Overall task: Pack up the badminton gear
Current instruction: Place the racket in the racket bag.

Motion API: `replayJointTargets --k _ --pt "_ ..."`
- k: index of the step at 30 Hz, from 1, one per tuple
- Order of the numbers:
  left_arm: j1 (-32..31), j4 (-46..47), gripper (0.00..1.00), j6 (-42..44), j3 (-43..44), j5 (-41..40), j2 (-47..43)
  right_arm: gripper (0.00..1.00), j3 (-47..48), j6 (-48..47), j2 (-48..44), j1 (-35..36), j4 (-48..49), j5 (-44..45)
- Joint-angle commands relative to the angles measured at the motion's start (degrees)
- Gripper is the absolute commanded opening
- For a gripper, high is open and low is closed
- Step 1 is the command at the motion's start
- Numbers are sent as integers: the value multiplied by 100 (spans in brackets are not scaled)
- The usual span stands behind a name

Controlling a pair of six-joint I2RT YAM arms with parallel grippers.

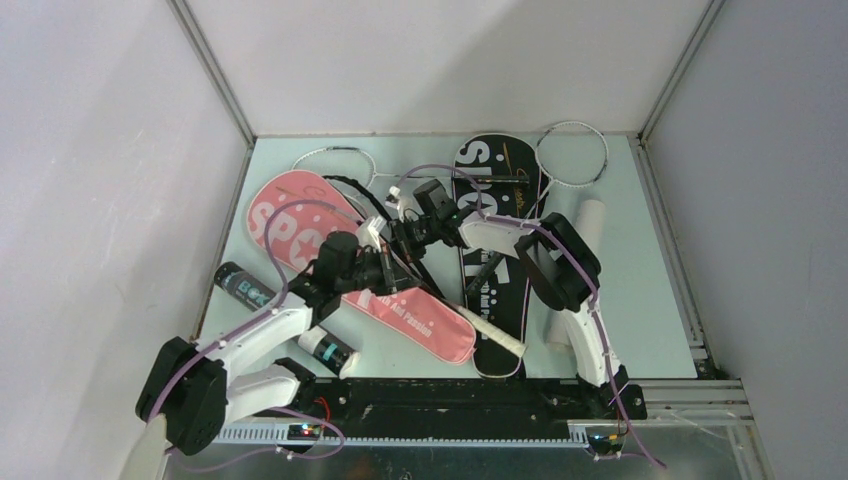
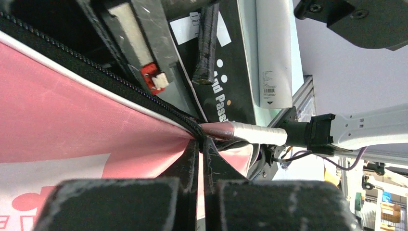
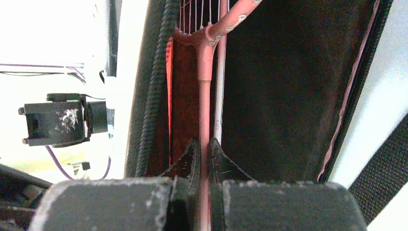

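Observation:
The pink cover (image 1: 310,235) lies left of centre and the black cover (image 1: 497,230) to its right. My left gripper (image 2: 203,143) is shut on the zipper edge of the pink cover (image 2: 72,110), holding it lifted. My right gripper (image 3: 204,144) is shut on the thin shaft of the pink racket (image 3: 206,53), whose head reaches into the cover's dark inside. A white shaft (image 3: 219,96) runs beside it. The white-taped handle (image 1: 490,330) sticks out at the cover's near end. In the top view both grippers (image 1: 395,272) (image 1: 402,235) meet over the cover's middle.
White racket heads lie at the back left (image 1: 335,160) and back right (image 1: 572,155). A black tube lies under the left arm. A white tube (image 1: 588,225) lies right of the black cover. Walls enclose the table on three sides.

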Motion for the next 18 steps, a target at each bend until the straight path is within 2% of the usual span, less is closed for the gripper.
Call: replayJointTargets --k 1,3,5,6,7,8,9,14,18 --pt "-81 532 0 47 -4 230 26 0 324 597 11 68 1367 -126" --pt "-89 430 0 43 47 164 47 0 259 721 8 87 1594 -51" --pt "-79 -15 10 -4 209 -160 -11 0 178 737 7 101 1678 -6" --pt "-75 -477 22 -46 368 -484 -61 0 104 701 1 115 1683 0" --pt "-66 -684 28 -72 461 -673 -184 0 62 677 0 114 1676 8" --pt "-49 -1200 38 -177 681 -1109 -253 0 -28 642 -3 114 1669 7" --pt "-30 -1476 43 -289 798 -1600 -390 0 -78 622 -6 116 1663 6" --pt "388 -3098 46 -851 1533 -3208 -803 0 -373 560 -59 120 1711 -39" --pt "945 -3720 46 -1323 1878 -4152 -817 0 -419 439 -113 166 1605 -75"
